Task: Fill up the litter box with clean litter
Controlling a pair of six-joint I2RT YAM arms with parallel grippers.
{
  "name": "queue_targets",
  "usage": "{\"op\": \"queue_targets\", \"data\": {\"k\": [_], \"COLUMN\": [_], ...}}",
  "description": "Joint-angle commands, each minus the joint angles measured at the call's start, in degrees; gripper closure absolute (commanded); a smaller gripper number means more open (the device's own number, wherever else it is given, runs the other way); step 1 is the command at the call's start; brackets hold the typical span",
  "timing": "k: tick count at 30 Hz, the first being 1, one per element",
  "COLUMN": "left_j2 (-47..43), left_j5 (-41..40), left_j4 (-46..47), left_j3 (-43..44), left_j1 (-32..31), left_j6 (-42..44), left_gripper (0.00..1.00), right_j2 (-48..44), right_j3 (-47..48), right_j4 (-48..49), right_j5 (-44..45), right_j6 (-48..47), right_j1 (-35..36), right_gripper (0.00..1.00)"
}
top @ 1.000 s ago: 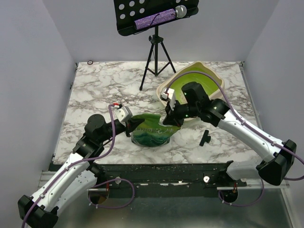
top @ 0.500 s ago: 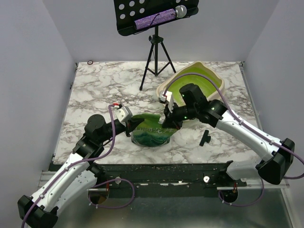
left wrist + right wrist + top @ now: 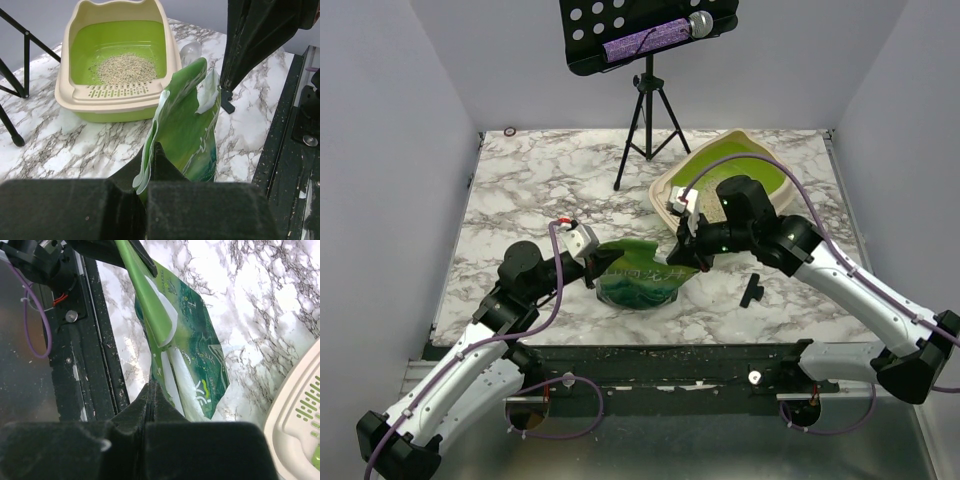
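Note:
The beige litter box [image 3: 761,146], lime-green inside, lies at the back right of the marble table. In the left wrist view the litter box [image 3: 115,100] holds a small patch of pale litter granules [image 3: 126,67] behind its slotted strip. A glossy green bag [image 3: 640,280] stands between the arms. My left gripper [image 3: 595,264] is shut on the bag's left top edge [image 3: 150,150]. My right gripper [image 3: 682,254] is shut just beside the bag's right top edge [image 3: 151,386]. The bag [image 3: 192,350] is held by the left gripper only. A corner of the box [image 3: 295,425] shows at the lower right of the right wrist view.
A black tripod [image 3: 645,120] with a music stand stands at the back centre, next to the box. A small black part [image 3: 752,290] lies on the table right of the bag. A small ring [image 3: 510,131] lies at the back left corner. A black rail [image 3: 670,360] runs along the front edge.
My right gripper has stayed close to the bag's right top edge. The litter box lies as before. The left arm has barely moved.

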Motion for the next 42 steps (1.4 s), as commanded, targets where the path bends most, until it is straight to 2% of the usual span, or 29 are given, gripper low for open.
{"op": "queue_targets", "data": {"k": [1, 11, 25, 35, 37, 40, 42], "left_j2": [-1.7, -2.5, -3.3, -3.8, -3.8, -3.9, -4.2], "left_j5": [-1.7, -1.7, -2.4, -2.6, -2.7, -2.9, -3.1], "left_j4": [2.5, 2.2, 2.3, 2.1, 2.0, 2.0, 1.9], "left_j3": [1.0, 0.9, 0.9, 1.0, 1.0, 0.9, 0.9], "left_j1": [-0.3, -0.7, -1.3, -1.5, -1.5, -1.6, -1.7], "left_j6": [0.4, 0.6, 0.7, 0.8, 0.8, 1.0, 1.3], "left_gripper": [1.00, 1.00, 1.00, 1.00, 1.00, 1.00, 1.00], "right_j2": [1.4, 5.4, 7.8, 11.1, 12.2, 13.2, 13.4], "right_j3": [0.7, 0.6, -2.5, -5.0, -4.8, -4.0, -3.2], "right_j4": [0.9, 2.9, 0.8, 2.0, 1.9, 1.7, 1.4], "right_j5": [3.0, 3.6, -6.3, -3.6, -1.4, 3.9, 7.4], "right_j6": [0.7, 0.1, -0.2, 2.6, 3.4, 4.8, 5.5], "right_j1": [0.3, 0.3, 0.6, 2.2, 2.3, 2.3, 2.3], "right_gripper": [0.99, 0.99, 0.99, 0.99, 0.92, 0.62, 0.48]}}
